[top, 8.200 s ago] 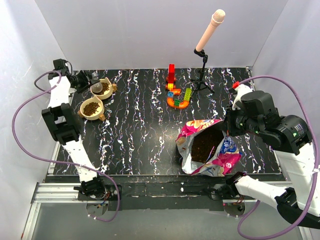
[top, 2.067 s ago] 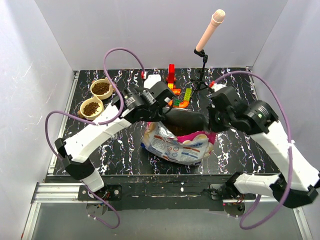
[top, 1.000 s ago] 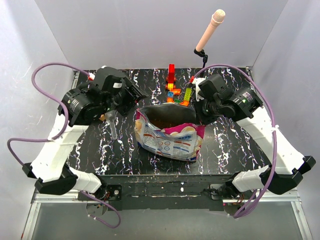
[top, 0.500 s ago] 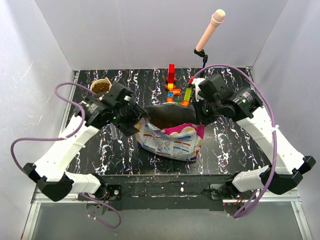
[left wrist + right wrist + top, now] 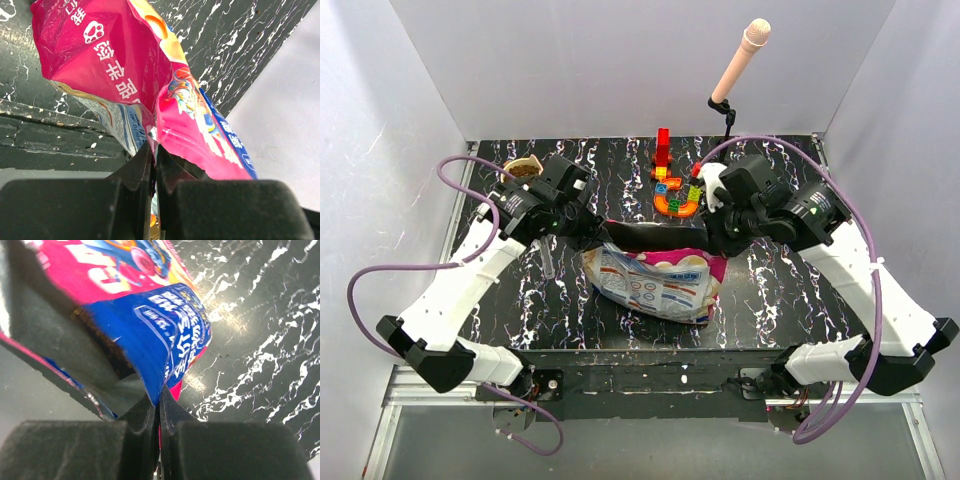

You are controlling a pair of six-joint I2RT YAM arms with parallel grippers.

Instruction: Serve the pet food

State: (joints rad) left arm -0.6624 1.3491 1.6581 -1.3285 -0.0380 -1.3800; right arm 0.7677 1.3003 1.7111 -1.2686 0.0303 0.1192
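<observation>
Pet food bag [image 5: 655, 285], pink panel, white Chinese lettering, paw print [image 5: 93, 34]

Pet food bag [image 5: 70, 55] bears white Chinese characters [image 5: 116, 75] (beside a paw-print [image 5: 93, 34]).

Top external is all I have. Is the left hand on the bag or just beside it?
Observer: On it. The left wrist view shows the left hand shut, pinching a pink fold of the bag.
Operator: And the other side, same grip?
Observer: Yes. In the right wrist view the right hand is shut on the bag's blue edge.
</observation>
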